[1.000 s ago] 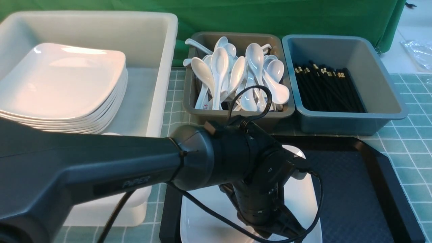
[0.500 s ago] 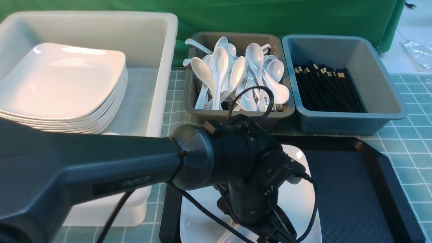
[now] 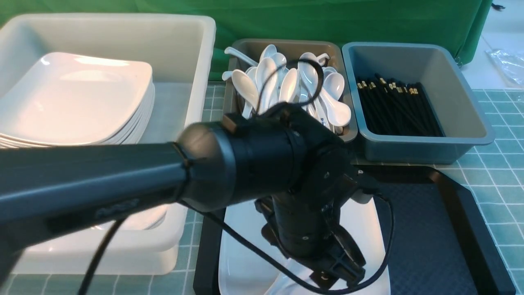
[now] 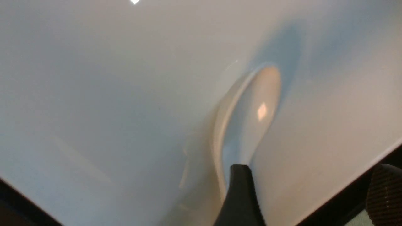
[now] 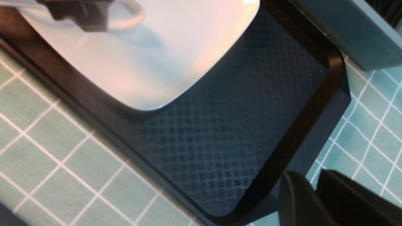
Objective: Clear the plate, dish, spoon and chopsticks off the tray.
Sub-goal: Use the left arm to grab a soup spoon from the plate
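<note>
The large white plate [image 3: 241, 250] lies on the left part of the black tray [image 3: 430, 229]. A white spoon [image 4: 251, 116] rests on the plate [image 4: 110, 94]. My left gripper [image 3: 333, 266] hangs just above them, open. One finger [image 4: 240, 194] is over the spoon's handle and the other finger [image 4: 384, 194] is beyond the plate's edge, holding nothing. In the right wrist view the left gripper [image 5: 78, 12] covers part of the spoon [image 5: 132, 14]. My right gripper [image 5: 311, 175] is slightly open and empty beside the tray's corner [image 5: 333, 72]. Several black chopsticks [image 3: 393, 106] lie in the blue-grey tub. The dish is out of view.
A big white tub [image 3: 202, 82] on the left holds a stack of white plates [image 3: 77, 98]. Behind the tray stand a grey tub [image 3: 286, 141] full of white spoons and the blue-grey tub [image 3: 462, 94]. The table has a green tiled cloth [image 3: 499, 184].
The left arm's wrist has lifted and drawn back toward the tubs, raising its gripper a little above the plate. Plate and tray have stayed put.
</note>
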Controlling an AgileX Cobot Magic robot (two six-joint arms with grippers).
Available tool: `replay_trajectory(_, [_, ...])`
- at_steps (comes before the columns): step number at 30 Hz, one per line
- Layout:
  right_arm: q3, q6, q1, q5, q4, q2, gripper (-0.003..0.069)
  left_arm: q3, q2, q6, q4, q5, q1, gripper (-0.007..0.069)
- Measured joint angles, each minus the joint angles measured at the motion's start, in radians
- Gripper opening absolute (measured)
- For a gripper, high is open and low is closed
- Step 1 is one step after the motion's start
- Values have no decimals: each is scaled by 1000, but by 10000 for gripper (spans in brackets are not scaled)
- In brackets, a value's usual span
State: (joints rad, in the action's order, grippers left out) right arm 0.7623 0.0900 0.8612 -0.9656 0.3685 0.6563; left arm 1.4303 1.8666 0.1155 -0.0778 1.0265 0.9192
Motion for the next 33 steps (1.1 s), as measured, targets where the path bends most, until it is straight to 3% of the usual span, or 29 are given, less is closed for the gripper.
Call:
replay_trajectory(4, [0,0,0,0,0,0,140,-59,-4,-19,-35,67,-1,493])
replay_trajectory(15, [0,4,0,1,-5,0,141,-189,4,-1,-107,-155,-2,493])
replay_trajectory(24, [-1,5,0,1,-5,0,142,-188,43,20,-103,-175,-29,465])
replay_trajectory(29, [-1,4,0,1,-6,0,143,-185,47,11,-35,-175,-40,318])
replay_trajectory(30, [-1,1,0,1,-6,0,143,-184,48,-15,-15,-174,-40,205])
replay_trajectory(33, [-1,-2,0,1,-7,0,143,-180,48,-44,25,-172,-40,113])
